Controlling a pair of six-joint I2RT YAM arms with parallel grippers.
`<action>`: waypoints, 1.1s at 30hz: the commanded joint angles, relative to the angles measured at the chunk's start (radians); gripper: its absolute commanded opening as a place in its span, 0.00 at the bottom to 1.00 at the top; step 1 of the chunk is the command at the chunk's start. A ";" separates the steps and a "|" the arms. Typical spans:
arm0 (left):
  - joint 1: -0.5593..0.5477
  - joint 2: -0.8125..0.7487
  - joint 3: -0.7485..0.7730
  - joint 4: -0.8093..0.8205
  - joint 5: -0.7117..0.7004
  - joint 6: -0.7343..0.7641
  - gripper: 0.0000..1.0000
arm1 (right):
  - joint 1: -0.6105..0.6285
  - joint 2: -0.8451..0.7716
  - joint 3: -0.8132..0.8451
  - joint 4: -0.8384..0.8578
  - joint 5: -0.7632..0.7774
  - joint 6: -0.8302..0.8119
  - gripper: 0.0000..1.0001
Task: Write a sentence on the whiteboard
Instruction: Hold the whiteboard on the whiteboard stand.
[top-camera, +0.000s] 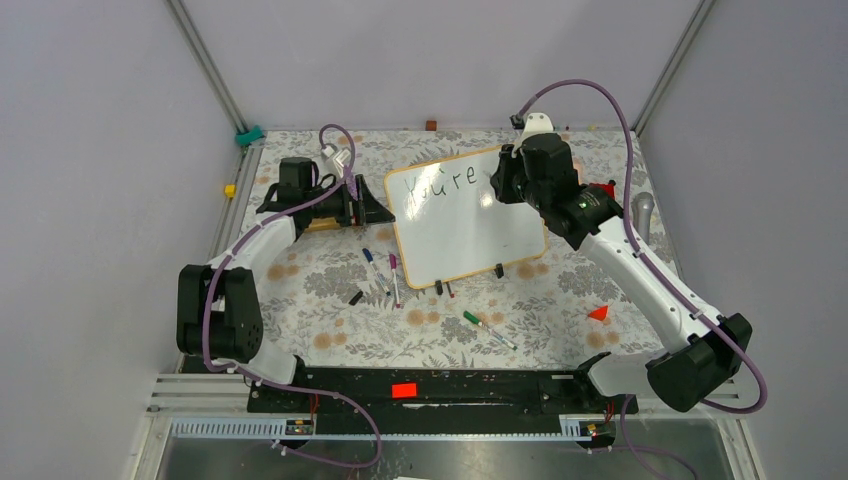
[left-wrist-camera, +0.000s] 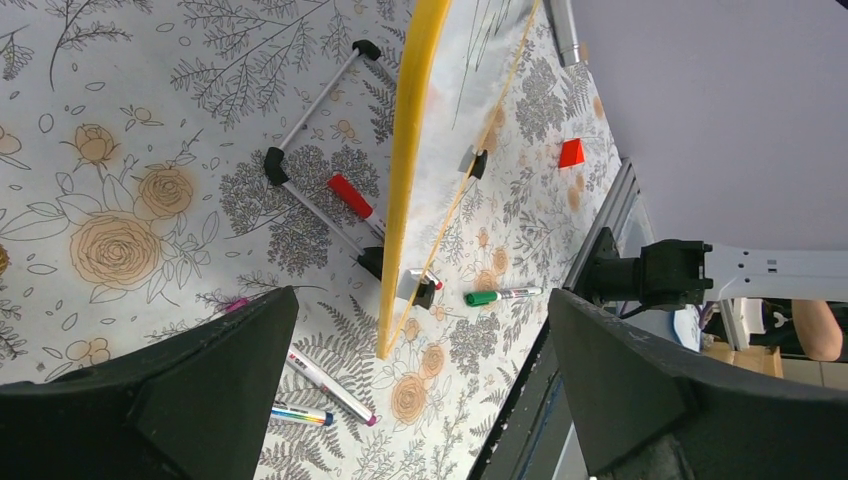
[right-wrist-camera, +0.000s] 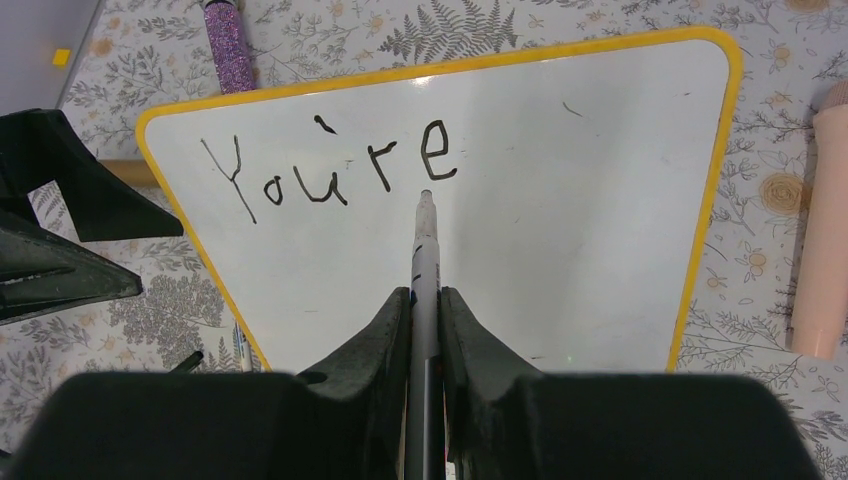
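The whiteboard, white with an orange-yellow frame, stands tilted on small black feet at the table's middle back. The sentence reads "You're" along its top. In the right wrist view the whiteboard fills the frame and the sentence is dark and clear. My right gripper is shut on a grey marker, whose tip hovers off the board. My left gripper is open wide, astride the whiteboard's yellow left edge without touching it. From above, the left gripper sits beside that edge.
Loose markers lie in front of the board: a green one and blue and purple ones. A red wedge lies at the right. A pink cylinder and a glittery purple tube lie near the board.
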 joint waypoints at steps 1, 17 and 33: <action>0.001 -0.030 0.039 0.055 0.036 -0.033 0.99 | -0.004 -0.024 0.016 0.047 -0.024 -0.004 0.00; -0.011 -0.069 -0.099 0.403 0.024 -0.223 0.99 | -0.004 -0.050 -0.038 0.043 -0.044 -0.007 0.00; 0.032 0.015 -0.198 0.731 0.005 -0.308 0.93 | -0.003 0.032 0.064 0.005 0.027 -0.050 0.00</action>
